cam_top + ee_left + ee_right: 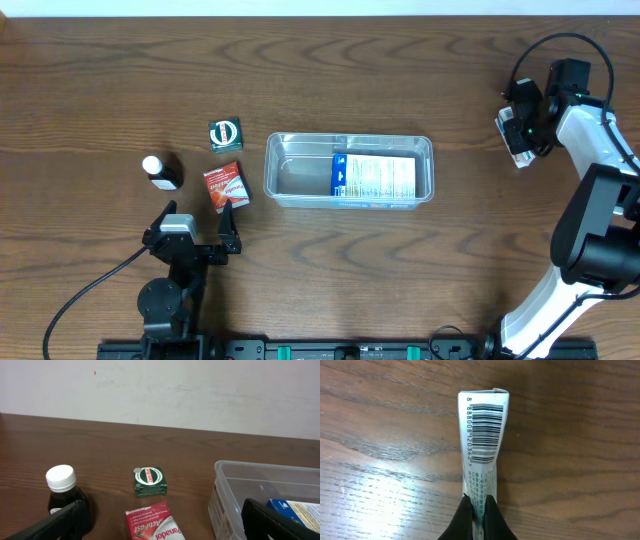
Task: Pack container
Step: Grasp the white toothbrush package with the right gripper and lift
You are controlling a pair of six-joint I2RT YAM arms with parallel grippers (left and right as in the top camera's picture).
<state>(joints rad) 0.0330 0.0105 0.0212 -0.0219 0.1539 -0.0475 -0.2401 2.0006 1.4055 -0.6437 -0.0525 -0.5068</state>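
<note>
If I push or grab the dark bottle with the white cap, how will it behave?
The dark bottle stands upright and looks taller than wide, so a push near its white cap would probably tip it. Once down, the round body may roll. It looks rigid and smooth, so possibly slippery.

Desk (100, 80): brown wood grain. Container (300, 176): clear. Box (374, 177) inside: blue, white. Packet (225, 186): red. Small box (226, 134): dark green. Bottle (165, 176): dark, white cap (152, 165). Carton (484, 430): white, black barcode.
</note>
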